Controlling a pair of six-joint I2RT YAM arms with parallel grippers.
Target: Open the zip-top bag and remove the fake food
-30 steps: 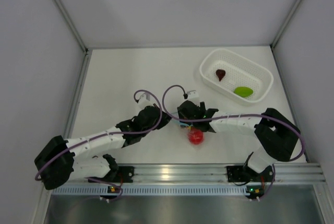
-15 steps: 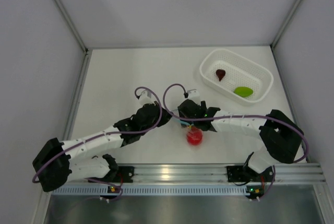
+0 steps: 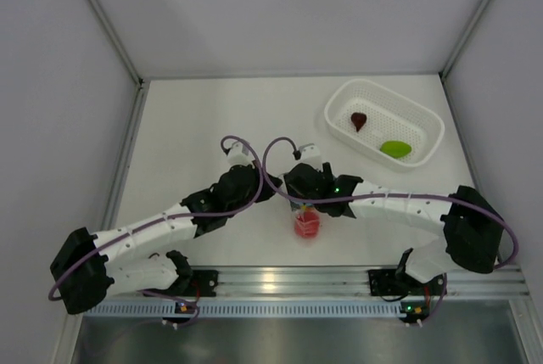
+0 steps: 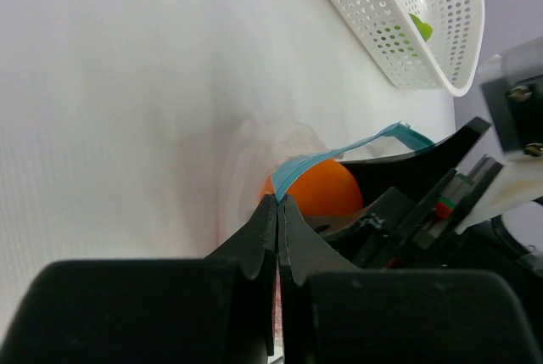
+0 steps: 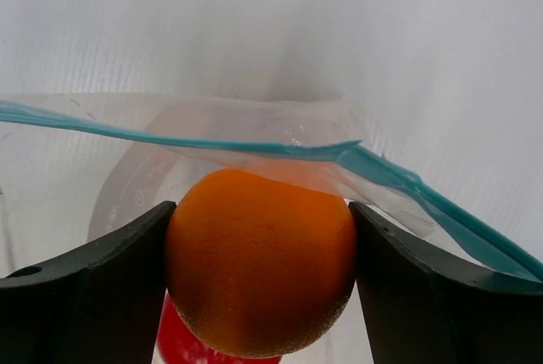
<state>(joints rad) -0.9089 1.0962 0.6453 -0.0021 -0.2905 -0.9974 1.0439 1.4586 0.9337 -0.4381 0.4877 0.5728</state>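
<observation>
The clear zip-top bag [image 3: 307,221] hangs near the table's front middle, its teal zip strip [image 5: 254,145] at the top. My left gripper [image 4: 278,203] is shut on the strip's edge [image 4: 297,169]. My right gripper [image 5: 259,279] is shut on the orange ball [image 5: 261,272] at the bag's mouth; the ball also shows in the left wrist view [image 4: 321,187]. The red ball [image 5: 182,340] lies below it inside the bag, seen from above too [image 3: 307,225]. The lime-green piece [image 3: 395,149] and the maroon piece [image 3: 359,120] lie in the white basket [image 3: 339,105].
The white perforated basket stands at the back right and also shows in the left wrist view [image 4: 399,33]. Grey walls close the table on three sides. An aluminium rail [image 3: 280,279] runs along the near edge.
Both grippers have moved up with the bag, the right one also slightly left. The bag now hangs more upright, and the red ball has slid left beneath the grippers.
</observation>
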